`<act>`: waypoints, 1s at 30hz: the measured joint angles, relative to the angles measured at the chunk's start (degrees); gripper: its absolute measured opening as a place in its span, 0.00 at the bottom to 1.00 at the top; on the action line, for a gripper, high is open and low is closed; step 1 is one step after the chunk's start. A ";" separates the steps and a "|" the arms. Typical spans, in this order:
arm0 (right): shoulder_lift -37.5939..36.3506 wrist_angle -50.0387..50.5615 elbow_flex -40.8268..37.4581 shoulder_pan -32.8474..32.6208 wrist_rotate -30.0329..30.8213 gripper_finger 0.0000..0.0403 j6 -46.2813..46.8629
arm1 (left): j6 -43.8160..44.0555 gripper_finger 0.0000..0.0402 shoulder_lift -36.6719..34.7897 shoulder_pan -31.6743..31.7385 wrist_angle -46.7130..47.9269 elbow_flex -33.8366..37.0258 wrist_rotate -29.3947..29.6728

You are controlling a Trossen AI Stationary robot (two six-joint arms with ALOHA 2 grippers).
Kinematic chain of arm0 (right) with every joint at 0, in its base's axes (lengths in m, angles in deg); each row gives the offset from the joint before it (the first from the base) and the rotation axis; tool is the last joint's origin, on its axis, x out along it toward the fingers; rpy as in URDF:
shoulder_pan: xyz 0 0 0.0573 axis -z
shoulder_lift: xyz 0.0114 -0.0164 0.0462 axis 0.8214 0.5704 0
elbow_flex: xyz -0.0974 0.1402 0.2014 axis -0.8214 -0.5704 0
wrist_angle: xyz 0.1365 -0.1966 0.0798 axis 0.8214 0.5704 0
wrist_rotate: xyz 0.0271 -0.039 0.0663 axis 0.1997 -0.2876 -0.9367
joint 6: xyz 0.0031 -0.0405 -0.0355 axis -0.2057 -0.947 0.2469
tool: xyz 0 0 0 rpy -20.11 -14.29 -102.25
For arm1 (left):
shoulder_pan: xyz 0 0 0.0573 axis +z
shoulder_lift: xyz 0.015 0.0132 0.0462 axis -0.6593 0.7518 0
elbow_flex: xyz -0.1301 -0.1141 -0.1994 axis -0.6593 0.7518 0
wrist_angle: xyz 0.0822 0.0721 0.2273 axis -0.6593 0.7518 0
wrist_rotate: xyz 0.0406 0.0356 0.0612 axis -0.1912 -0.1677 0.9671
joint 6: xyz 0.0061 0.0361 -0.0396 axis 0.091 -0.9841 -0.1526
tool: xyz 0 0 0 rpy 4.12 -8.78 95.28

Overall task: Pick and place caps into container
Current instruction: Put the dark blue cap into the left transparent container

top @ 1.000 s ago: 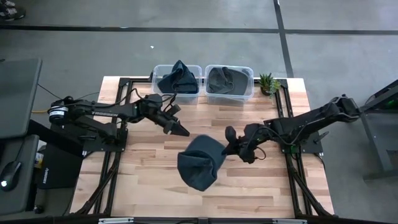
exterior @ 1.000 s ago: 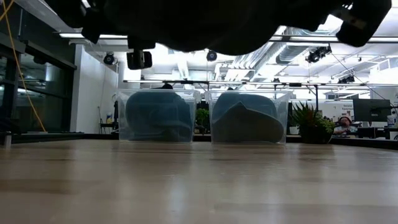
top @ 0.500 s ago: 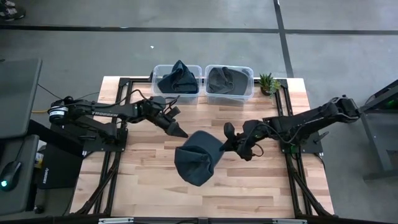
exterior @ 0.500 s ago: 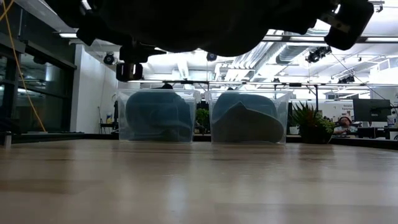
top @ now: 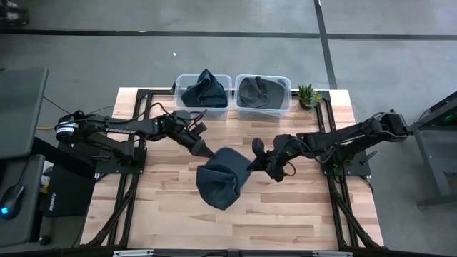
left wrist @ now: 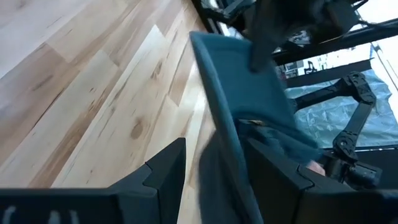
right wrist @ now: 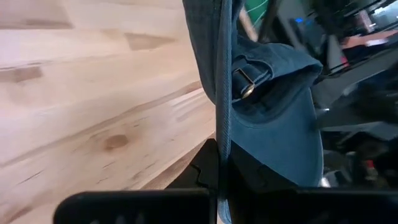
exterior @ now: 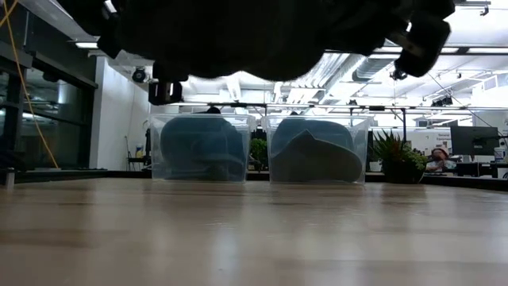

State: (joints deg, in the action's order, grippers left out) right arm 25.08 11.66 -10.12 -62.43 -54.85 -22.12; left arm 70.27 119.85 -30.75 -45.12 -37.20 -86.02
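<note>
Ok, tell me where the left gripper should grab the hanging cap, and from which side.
Take the cap by its raised upper edge, coming from the left arm's side. The right gripper already pinches the opposite edge, so the fabric hangs clear of the table. In the left wrist view that thin edge stands between the left gripper's open fingers.

Held cap (top: 220,183) dark slate-blue, small brass-coloured buckle (right wrist: 246,83) on strap. Left bin (top: 181,80) clear, dark blue cap (top: 203,90) inside; right bin (top: 285,83) clear, grey cap (top: 258,92). Table (top: 300,208) light wood grain. Arms black. Plant (top: 308,93) green.
</note>
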 joint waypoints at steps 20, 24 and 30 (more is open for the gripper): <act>-0.01 -1.30 0.00 3.61 -2.68 0.00 -0.37 | -3.58 0.05 3.63 0.00 -0.49 -0.04 0.27; -0.01 -0.86 0.00 3.61 -2.49 0.00 -0.10 | -4.70 0.03 3.63 0.00 -0.64 -0.04 0.65; -0.01 -1.05 -0.11 3.57 -1.30 0.03 2.30 | -5.94 0.01 3.63 0.00 -0.57 -0.04 0.85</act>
State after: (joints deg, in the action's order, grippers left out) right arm 25.07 10.61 -10.23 -58.86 -56.15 -19.82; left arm 64.33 123.48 -30.75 -45.69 -37.24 -85.16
